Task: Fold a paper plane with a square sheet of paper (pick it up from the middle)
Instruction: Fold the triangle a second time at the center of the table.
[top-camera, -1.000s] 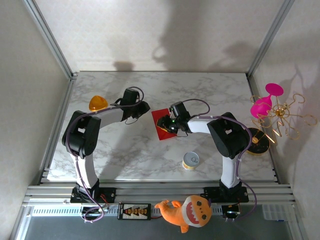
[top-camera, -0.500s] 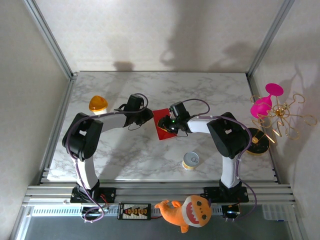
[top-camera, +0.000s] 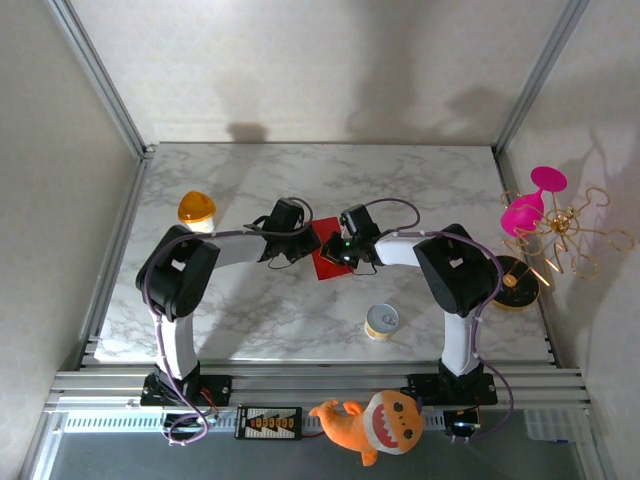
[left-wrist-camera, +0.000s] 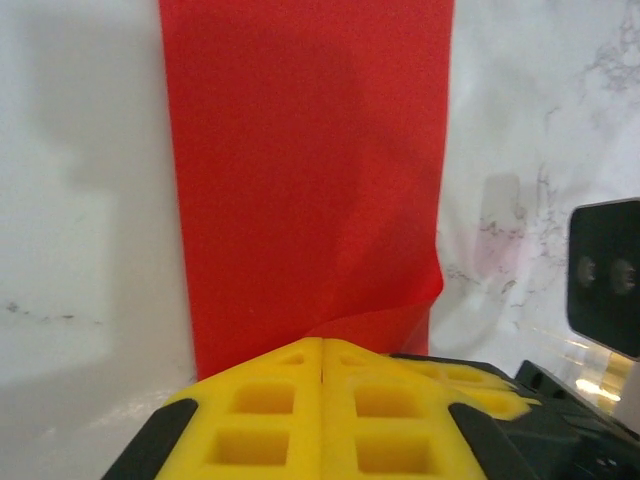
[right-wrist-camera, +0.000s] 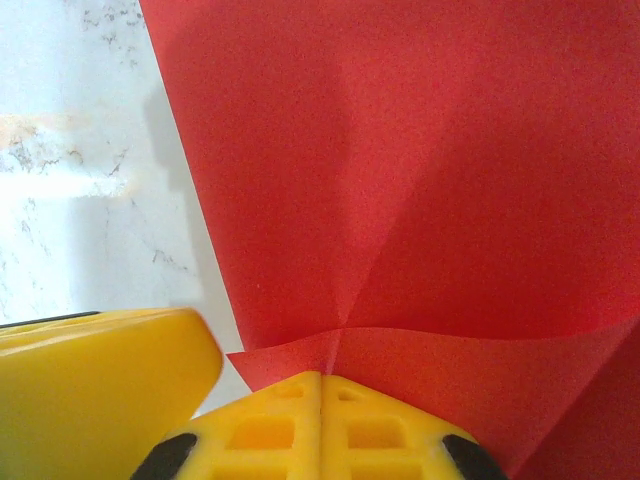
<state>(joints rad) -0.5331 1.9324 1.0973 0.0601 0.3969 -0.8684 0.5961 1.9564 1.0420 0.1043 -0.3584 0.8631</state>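
Our right gripper (right-wrist-camera: 322, 380) pinches square sheet of paper (left-wrist-camera: 300, 160), and our left gripper is shut empty just over it; it lies straight ahead of each, between them.

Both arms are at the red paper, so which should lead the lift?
Right, probably: the left fingers are shut empty just over the red sheet. The right fingers pinch nearer a corner, and the sheet buckles there.

Nothing written, no number and no brand can be read on anything here. The small black box (top-camera: 268, 422) on the near rail, between the two arm bases, carries rows of yellowish marks, but they are too small to make out.
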